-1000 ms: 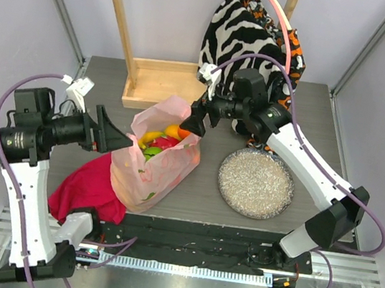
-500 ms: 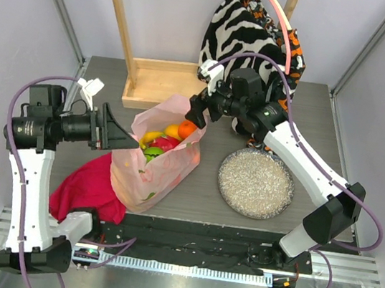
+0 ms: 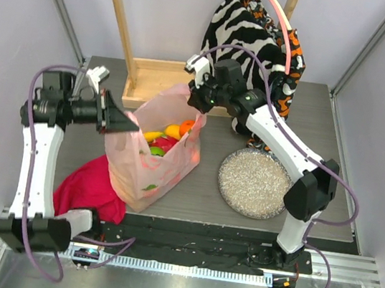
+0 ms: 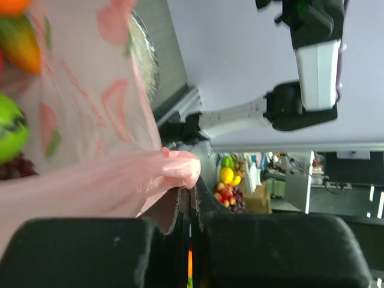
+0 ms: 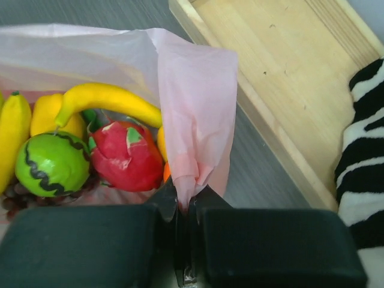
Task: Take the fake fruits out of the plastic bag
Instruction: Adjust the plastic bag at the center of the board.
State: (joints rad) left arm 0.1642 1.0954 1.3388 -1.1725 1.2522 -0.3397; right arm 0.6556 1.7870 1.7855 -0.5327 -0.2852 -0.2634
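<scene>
The grey table (image 3: 203, 193) is carrying everything, and near its middle the plastic bag (image 3: 146, 173) is standing upright, just left of the silvery plate (image 3: 255, 184), just in front of the wooden tray (image 3: 160, 78), with the magenta cloth (image 3: 88, 190) lying against its near-left foot. The bag's mouth is facing upward, and the long axis of that mouth is running on a slant from the near left to the far right, along the line between the two arms. Inside, the fake fruits (image 3: 164, 140) are lying heaped low in the bag: a yellow banana (image 5: 105, 99), a green fruit (image 5: 51, 163) and a red fruit (image 5: 126, 157) are showing at the top. The left gripper (image 4: 187, 195) is pinching the rim on the left side, jaws closed tight on a fold of pink film; the right gripper (image 5: 183, 201) is doing the same on the far right rim. The step in hand looks to be spreading the mouth, so, as a judgement, both arms should be pulling apart evenly along that slanted line and only slightly upward, keeping the thin film taut without tearing it or tipping the heap, since either pinch could slip off so little material.
</scene>
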